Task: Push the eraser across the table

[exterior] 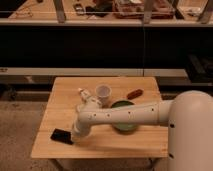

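The eraser (61, 135) is a flat black block lying near the front left corner of the light wooden table (60, 92). My white arm reaches in from the right across the table front. The gripper (75, 136) is low at the eraser's right end, touching or nearly touching it. The arm's wrist hides the fingers.
A green bowl (123, 123) sits mid-table, partly under my arm. A white cup (103, 92) stands behind it. A reddish-brown object (135, 93) lies at the back right. A small whitish packet (83, 94) and a pale block (81, 107) lie left of the cup. Dark shelving stands behind the table.
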